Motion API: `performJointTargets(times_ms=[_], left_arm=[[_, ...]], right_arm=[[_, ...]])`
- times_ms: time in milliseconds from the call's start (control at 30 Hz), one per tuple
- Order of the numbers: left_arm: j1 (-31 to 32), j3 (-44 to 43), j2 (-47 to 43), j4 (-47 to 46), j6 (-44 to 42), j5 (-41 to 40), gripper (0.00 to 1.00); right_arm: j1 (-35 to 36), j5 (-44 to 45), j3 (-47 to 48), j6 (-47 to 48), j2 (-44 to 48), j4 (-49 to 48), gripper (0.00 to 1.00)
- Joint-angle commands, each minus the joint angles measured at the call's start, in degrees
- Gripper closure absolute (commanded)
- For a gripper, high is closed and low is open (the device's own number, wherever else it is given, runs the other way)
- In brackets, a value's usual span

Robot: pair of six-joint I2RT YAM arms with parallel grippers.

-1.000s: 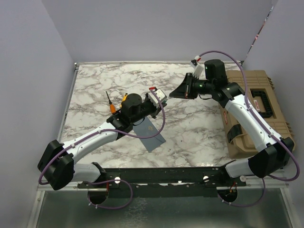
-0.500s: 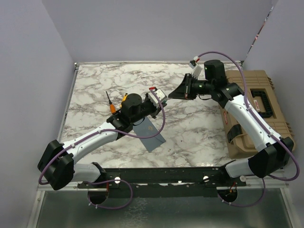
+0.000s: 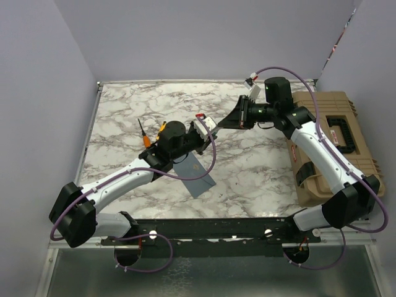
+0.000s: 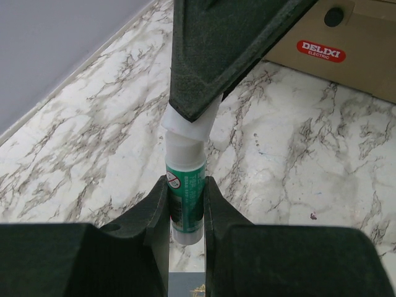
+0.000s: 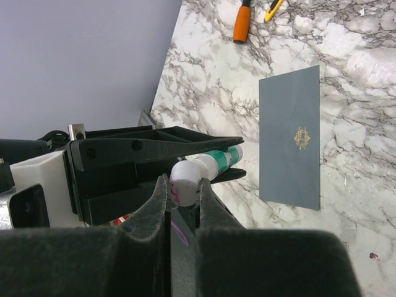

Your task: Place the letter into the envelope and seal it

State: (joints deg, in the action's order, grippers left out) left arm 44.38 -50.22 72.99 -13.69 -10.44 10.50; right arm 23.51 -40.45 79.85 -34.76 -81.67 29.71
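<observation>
A green-and-white glue stick (image 4: pixel 184 192) is held above the table, with my left gripper (image 4: pixel 185 185) shut on its body. My right gripper (image 5: pixel 182 185) is shut on the stick's white cap (image 5: pixel 184 183), meeting the left gripper (image 3: pixel 207 127) tip to tip over the middle of the table. In the left wrist view the right fingers cover the cap (image 4: pixel 189 127) from above. The envelope (image 3: pixel 195 173) lies flat and closed on the marble below the left arm, slate blue with a small gold mark (image 5: pixel 301 137). The letter is out of view.
A tan tool case (image 3: pixel 328 142) stands along the table's right edge. An orange-handled screwdriver (image 3: pixel 144 133) and a yellow tool (image 3: pixel 162 127) lie left of the left wrist. Purple-grey walls close the left and back sides.
My right gripper has shifted slightly left, closer onto the end of the glue stick. The left arm and the envelope have stayed still.
</observation>
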Motion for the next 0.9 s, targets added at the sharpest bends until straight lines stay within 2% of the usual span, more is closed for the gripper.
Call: performJointTargets(times_ms=[0, 267, 533, 867], left_arm=[[0.29, -2.86, -0.17, -0.11, -1.5, 2.42, 1.0], [0.34, -2.12, -0.04, 0.19, -2.53, 0.0, 1.0], [0.32, -1.05, -0.73, 0.35, -2.64, -2.33, 1.0], [0.34, -1.18, -1.49, 0.32, -1.92, -0.83, 1.0]], right_arm=[[-0.13, -0.41, 2.22, 2.2, -2.14, 4.0, 1.0], [-0.13, -0.29, 2.06, 0.92, 0.75, 1.01, 1.0], [-0.13, 6.61, 1.33, 2.53, 2.91, 3.77, 1.0], [-0.13, 2.73, -1.45, 1.04, 2.06, 1.21, 1.0]])
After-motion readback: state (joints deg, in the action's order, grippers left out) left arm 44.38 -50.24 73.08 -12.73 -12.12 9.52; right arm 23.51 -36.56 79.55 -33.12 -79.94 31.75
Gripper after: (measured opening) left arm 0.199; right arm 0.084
